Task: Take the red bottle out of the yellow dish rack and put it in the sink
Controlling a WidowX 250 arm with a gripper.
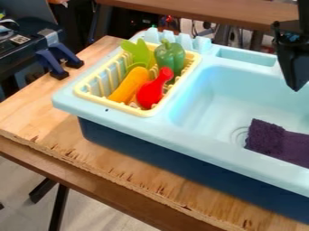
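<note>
Black gripper (296, 85) at upper right, over light-blue toy sink (136, 128). Purple cloth (265, 138) lying in basin (211, 92), beside round drain (239, 134). Pale yellow rack (91, 96) at sink's left end, holding orange toy carrot (129, 85), red toy bottle (149, 92), green toy pepper (170, 57), light-green leafy piece (140, 54). Sink on wooden table (36, 117); two dark-blue clamps (50, 63) at table's far left edge.
</note>
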